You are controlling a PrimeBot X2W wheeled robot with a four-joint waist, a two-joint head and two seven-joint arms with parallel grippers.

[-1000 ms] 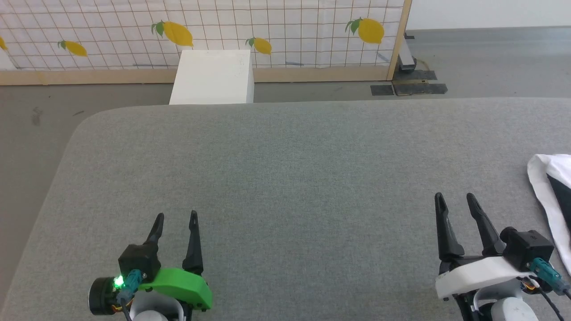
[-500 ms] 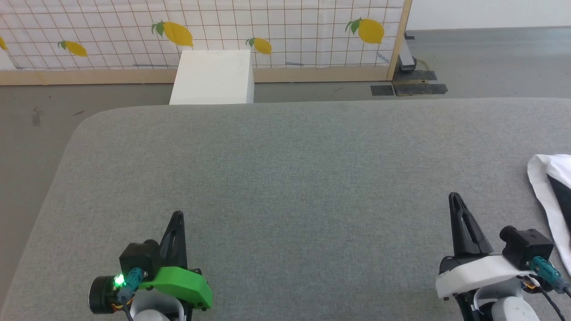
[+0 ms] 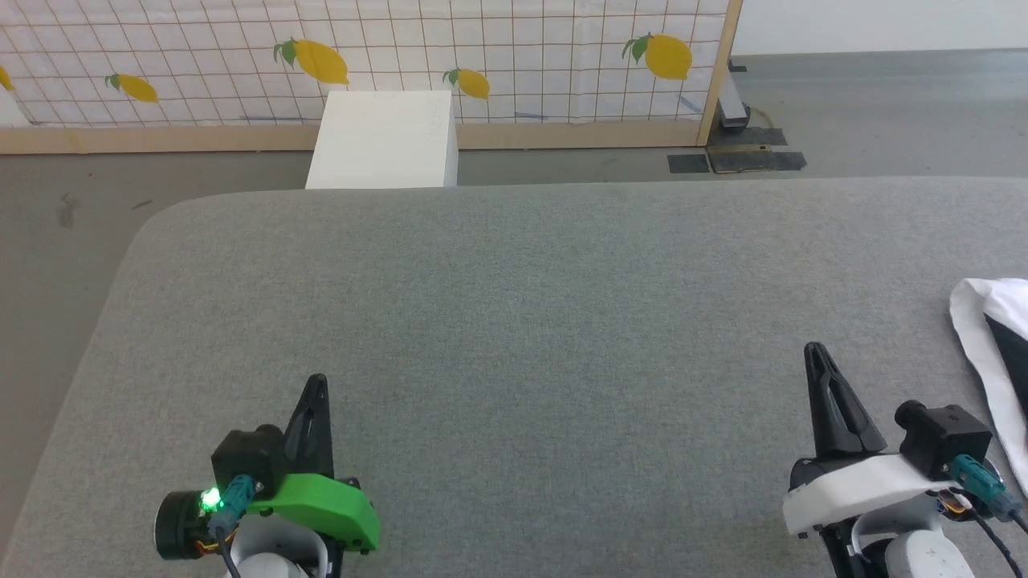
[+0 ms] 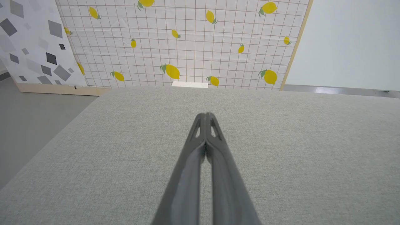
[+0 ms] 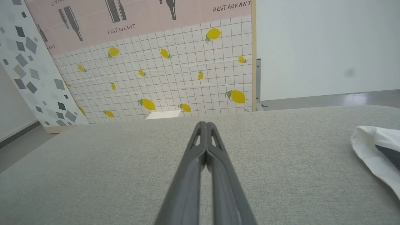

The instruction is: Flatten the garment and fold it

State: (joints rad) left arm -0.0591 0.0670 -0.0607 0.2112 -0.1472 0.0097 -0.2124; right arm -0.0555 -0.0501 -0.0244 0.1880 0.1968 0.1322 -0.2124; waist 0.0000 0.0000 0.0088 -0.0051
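The garment (image 3: 986, 345) lies bunched at the right edge of the grey padded table (image 3: 514, 305), white cloth with a dark fold, partly cut off by the frame edge. It shows again in the right wrist view as white cloth (image 5: 372, 153) at the right. My right gripper (image 3: 816, 350) hovers at the lower right, shut with nothing in it, a short way left of the garment. At the lower left, far from the cloth, my left gripper (image 3: 315, 380) is shut and empty too. Both wrist views show fingertips pressed together (image 4: 206, 115) (image 5: 204, 123).
A white box (image 3: 384, 138) stands on the floor behind the table's far edge. Behind it runs a lemon-patterned panel (image 3: 514, 56) with a wooden frame. Grey floor lies left of the table's rounded corner (image 3: 152, 221).
Both grippers went from open to shut, closing on nothing. The arms have barely moved and the garment lies as before.
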